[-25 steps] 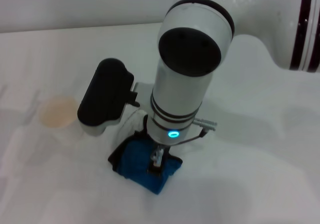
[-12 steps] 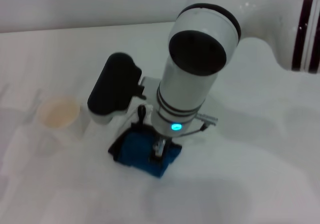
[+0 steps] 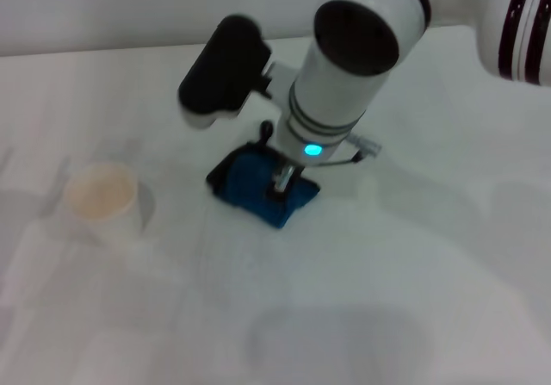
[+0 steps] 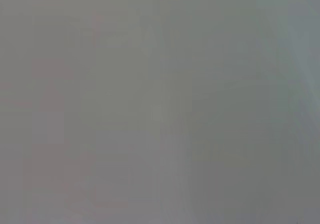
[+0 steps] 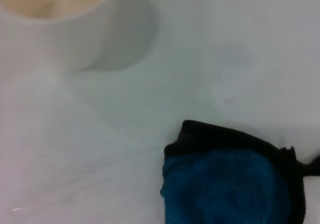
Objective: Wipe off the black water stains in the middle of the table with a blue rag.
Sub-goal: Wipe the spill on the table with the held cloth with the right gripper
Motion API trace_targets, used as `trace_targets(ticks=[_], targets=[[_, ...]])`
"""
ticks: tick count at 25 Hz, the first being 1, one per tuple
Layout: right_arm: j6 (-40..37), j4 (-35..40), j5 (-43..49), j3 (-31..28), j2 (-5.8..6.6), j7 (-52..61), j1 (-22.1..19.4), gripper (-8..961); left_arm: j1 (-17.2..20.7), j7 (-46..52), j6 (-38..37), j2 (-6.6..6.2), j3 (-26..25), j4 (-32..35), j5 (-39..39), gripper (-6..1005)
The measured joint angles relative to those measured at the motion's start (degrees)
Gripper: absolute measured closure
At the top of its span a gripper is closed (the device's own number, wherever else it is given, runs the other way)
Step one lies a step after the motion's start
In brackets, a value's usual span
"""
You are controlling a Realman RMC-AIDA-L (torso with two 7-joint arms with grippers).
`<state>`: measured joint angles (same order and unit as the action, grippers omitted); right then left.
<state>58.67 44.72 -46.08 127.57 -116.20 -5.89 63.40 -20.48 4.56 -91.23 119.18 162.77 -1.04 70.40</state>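
The blue rag lies bunched on the white table near its middle. My right gripper comes down from above and is shut on the rag, pressing it onto the tabletop. In the right wrist view the rag shows its black edging, with bare white table beside it. No dark blotch shows in any view; only a faint small grey speck marks the table near the rag. The left gripper is out of view, and the left wrist view is a blank grey.
A pale translucent cup stands on the table to the left of the rag; it also shows in the right wrist view. The right arm's white forearm hangs over the far middle of the table.
My right gripper has dragged the blue rag across the table away from me and slightly to the right. The cup has not moved.
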Motion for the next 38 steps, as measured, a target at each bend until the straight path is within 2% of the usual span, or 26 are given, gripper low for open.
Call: trace_targets(ticks=[9, 14, 17, 25, 33, 38], targets=[[-3.81, -7.52, 5.85, -5.6, 0.0, 0.6, -0.14, 860, 0.09, 0.0, -0.08, 0.0, 0.01, 0.09, 0.0, 120], [-4.08, -7.74, 7.55, -6.16, 0.01, 1.6, -0.98, 860, 0.12, 0.0, -0.07, 0.0, 0.0, 0.14, 0.0, 120], [-3.85, -6.13, 6.1, -4.37, 0.01, 1.44, -1.71, 861, 0.02, 0.0, -0.06, 0.0, 0.0, 0.2, 0.0, 119], [-3.69, 1.73, -4.14, 5.42, 0.0, 0.16, -1.58, 861, -0.19, 0.0, 0.01, -0.02, 0.0, 0.78, -0.04, 120], [-1.58, 9.03, -13.77, 10.93, 0.0, -4.79, -1.08, 859, 0.05, 0.0, 0.01, 0.0, 0.01, 1.38, -0.09, 119], [-0.61, 10.09, -16.01, 12.09, 0.0, -6.48, -0.91, 861, 0.1, 0.01, -0.17, 0.0, 0.01, 1.42, -0.11, 119]])
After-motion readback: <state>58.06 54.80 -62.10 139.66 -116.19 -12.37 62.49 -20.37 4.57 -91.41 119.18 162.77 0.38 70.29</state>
